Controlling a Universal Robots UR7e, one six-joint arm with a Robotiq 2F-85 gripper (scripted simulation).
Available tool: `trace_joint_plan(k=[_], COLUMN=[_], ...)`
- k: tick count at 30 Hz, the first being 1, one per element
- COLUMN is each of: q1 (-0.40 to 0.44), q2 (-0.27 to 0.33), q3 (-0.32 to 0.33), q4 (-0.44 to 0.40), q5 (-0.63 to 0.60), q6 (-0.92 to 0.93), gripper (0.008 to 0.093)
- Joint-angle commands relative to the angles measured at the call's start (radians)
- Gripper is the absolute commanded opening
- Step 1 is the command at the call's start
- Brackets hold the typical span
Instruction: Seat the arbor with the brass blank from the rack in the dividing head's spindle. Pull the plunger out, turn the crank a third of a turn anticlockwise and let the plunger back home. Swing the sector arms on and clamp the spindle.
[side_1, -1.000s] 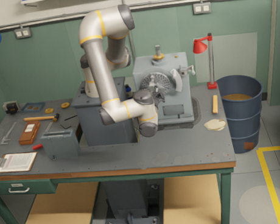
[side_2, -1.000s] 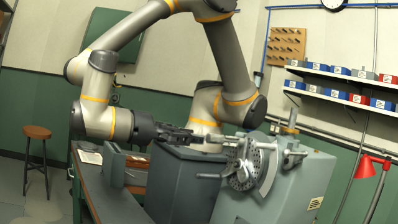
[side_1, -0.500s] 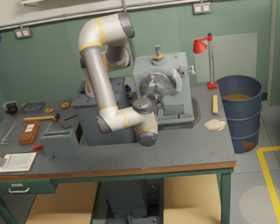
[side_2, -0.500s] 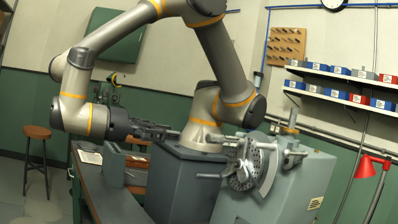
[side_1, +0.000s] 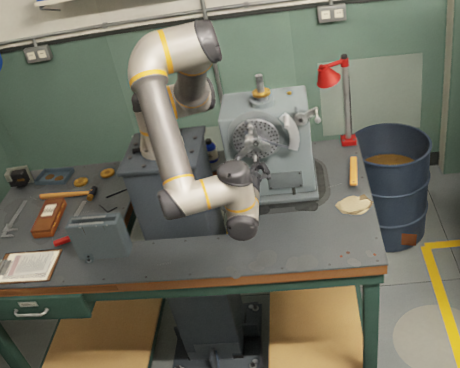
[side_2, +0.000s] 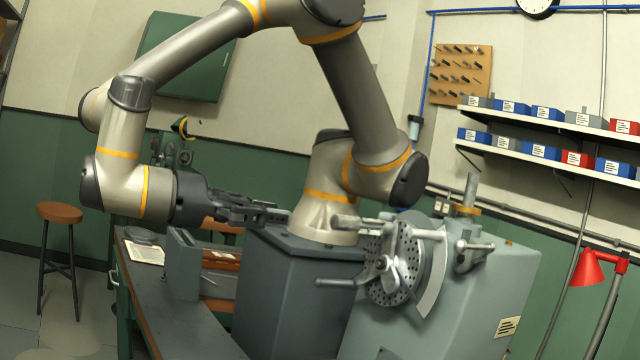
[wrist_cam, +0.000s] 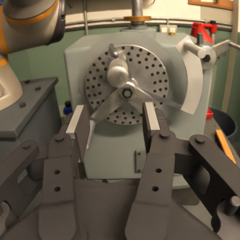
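My gripper (wrist_cam: 113, 120) (side_2: 277, 217) (side_1: 261, 172) hangs open and empty in the air in front of the dividing head (side_1: 267, 137), a little way back from its index plate (wrist_cam: 126, 83) (side_2: 392, 267). The plate is a round, hole-dotted disc. The crank arm crosses it, and the plunger knob (wrist_cam: 117, 72) (side_2: 350, 221) stands out near the plate's upper left. The pale sector arms (wrist_cam: 191, 82) lie at the plate's right side. The spindle clamp lever (wrist_cam: 202, 51) (side_1: 307, 116) sits at the upper right. On top of the head, the arbor with the brass blank (side_1: 259, 87) (side_2: 469, 197) stands upright in the spindle.
A blue barrel (side_1: 395, 182) stands off the table's right end. A red lamp (side_1: 337, 97) rises behind the head, and a grey rack box (side_1: 98, 233) sits at the left. Hand tools, a clipboard (side_1: 29, 265) and a rag (side_1: 354, 204) lie on the bench.
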Motion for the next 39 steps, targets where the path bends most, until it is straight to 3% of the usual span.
trace_joint_plan(k=[1, 10, 27, 39], q1=[0.000, 0.000, 0.000, 0.005], q2=[-0.001, -0.001, -0.001, 0.002], q3=[0.000, -0.001, -0.001, -0.007], q4=[0.000, 0.000, 0.000, 0.004], q5=[0.000, 0.000, 0.000, 0.005], q6=[0.001, 0.157, 0.879, 0.957], gripper=[0.0480, 0.0480, 0.0480, 0.0480])
